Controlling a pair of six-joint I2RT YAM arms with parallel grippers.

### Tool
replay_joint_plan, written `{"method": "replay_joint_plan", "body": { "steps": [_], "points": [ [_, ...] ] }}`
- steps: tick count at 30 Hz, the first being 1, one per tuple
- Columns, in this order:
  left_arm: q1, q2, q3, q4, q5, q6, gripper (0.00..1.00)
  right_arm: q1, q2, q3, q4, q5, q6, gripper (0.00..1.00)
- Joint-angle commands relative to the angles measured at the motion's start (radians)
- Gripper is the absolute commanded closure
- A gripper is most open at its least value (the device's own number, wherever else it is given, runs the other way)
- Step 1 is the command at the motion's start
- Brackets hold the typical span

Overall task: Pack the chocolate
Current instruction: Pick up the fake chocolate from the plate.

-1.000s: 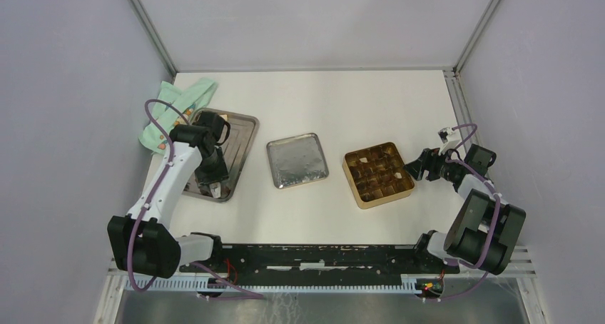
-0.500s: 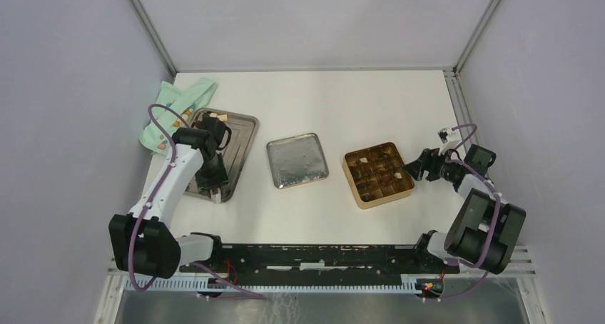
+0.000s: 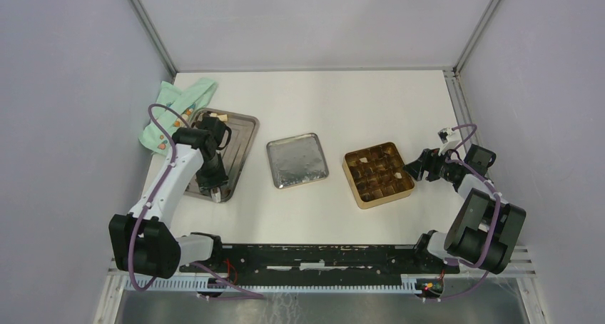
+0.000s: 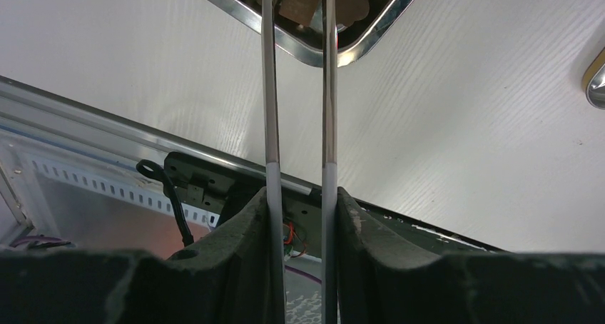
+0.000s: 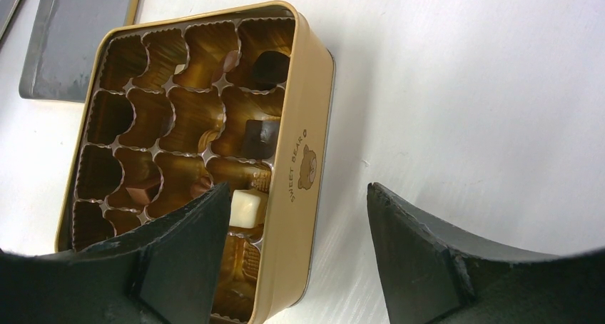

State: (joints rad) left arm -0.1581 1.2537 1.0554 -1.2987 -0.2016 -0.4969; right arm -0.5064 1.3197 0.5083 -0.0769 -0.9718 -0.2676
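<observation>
My left gripper [image 4: 300,195] is shut on the long metal tweezers [image 4: 329,88]. Their two arms reach up to the near corner of the steel tray [image 4: 371,35], with a mid-brown chocolate chunk [image 4: 301,1] between them. From above, this gripper [image 3: 212,188] hangs over the tray [image 3: 239,149], and cream chunks [image 3: 217,115] lie at its far end. The gold tin [image 3: 378,174] holds a few chocolates, among them a white one [image 5: 245,206] and a dark one [image 5: 260,137]. My right gripper [image 5: 298,188] is open astride the tin's right wall [image 5: 303,131], one finger inside and one outside.
A flat silver lid [image 3: 297,160] lies between the tray and the tin. A green cloth [image 3: 175,106] is bunched at the back left beside the tray. The black base rail [image 3: 307,256] runs along the near edge. Grey walls close in both sides.
The left arm has shifted slightly over the near end of the tray. The right arm and the tin have not moved.
</observation>
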Motion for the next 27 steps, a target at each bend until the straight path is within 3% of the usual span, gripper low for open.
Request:
{"method": "replay_joint_plan", "body": {
  "steps": [1, 27],
  "points": [
    [0.005, -0.020, 0.041, 0.027, -0.019, 0.024, 0.98, -0.006, 0.004, 0.030, 0.010, -0.025, -0.021, 0.24],
    [0.004, -0.054, 0.107, 0.024, -0.009, 0.044, 0.98, -0.006, 0.003, 0.030, 0.008, -0.025, -0.021, 0.24]
  ]
}}
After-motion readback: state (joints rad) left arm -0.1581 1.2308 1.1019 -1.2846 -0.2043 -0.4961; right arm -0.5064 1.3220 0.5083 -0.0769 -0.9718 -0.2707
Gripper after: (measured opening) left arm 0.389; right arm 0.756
